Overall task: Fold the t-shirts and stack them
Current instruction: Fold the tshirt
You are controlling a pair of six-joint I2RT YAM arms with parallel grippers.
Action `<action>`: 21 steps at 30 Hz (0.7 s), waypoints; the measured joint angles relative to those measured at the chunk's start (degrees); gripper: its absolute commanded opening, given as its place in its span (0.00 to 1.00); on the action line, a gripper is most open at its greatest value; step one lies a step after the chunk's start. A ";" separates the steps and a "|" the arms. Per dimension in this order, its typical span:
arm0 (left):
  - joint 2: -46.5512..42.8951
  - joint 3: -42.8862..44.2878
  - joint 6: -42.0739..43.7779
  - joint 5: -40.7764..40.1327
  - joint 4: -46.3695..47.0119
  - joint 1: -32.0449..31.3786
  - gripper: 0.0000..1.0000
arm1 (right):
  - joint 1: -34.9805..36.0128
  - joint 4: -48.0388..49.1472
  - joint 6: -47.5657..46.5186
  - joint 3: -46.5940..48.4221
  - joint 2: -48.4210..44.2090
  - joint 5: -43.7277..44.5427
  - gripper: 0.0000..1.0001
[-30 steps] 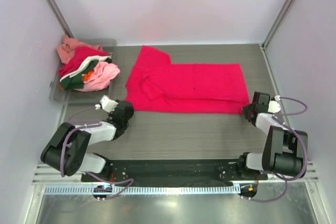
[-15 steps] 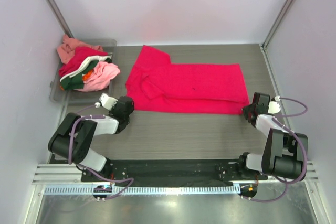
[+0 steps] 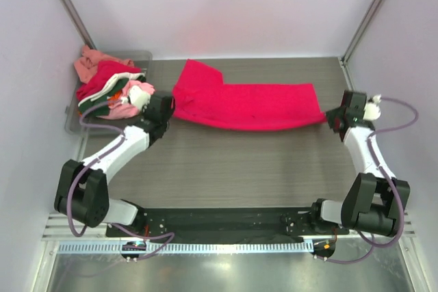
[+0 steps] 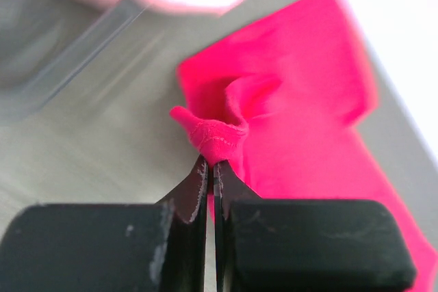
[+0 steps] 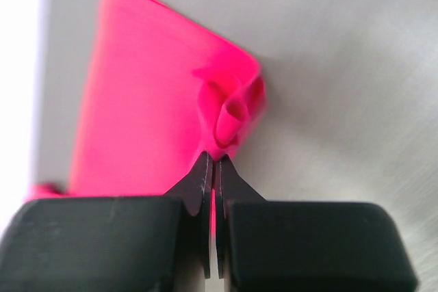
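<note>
Cloth of the crimson t-shirt (image 3: 250, 104) stretches across the far half of the table (image 3: 239, 169), sleeve end to the left and hem end to the right. It hangs in a shallow sag between two pinched corners. A second ago it lay flat and broad, with its near edge reaching well toward the arm bases. Now that near edge is raised and drawn toward the far side, so from above the shirt shows as a narrower band.

The left gripper (image 3: 166, 105) is clenched on the near left corner. In the left wrist view its fingers (image 4: 195, 193) meet on a small bunched knot of red fabric, with the rest of the shirt spreading away beyond. The right gripper (image 3: 335, 115) is clenched on the near right corner. In the right wrist view its fingers (image 5: 198, 182) close on a rolled fold of the same cloth above the grey tabletop.

Both grippers have moved away from the bases since the earlier frames, when they sat low at the shirt's near edge with the arms folded close. The left arm now reaches out long and diagonal toward the far right, its wrist just beside the bin (image 3: 72, 117). The right arm stretches nearly straight toward the far side along the right of the table.

The pile of t-shirts (image 3: 113, 87) in pinks, red, green, white and orange rests in that bin at the far left, as before.
</note>
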 measured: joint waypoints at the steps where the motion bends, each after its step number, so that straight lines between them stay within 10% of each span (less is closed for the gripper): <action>1: -0.20 3.56 1.20 -0.22 -2.47 0.00 0.00 | 0.02 -2.54 0.17 4.20 0.26 -0.11 0.01; 8: -5.31 30.10 11.76 -0.74 -18.40 -0.02 0.00 | 0.04 -11.52 0.31 30.71 -1.38 -0.98 0.01; 21: -22.97 45.22 19.17 3.56 -32.48 0.00 0.00 | 0.09 -25.22 -0.81 47.32 -16.83 -4.70 0.01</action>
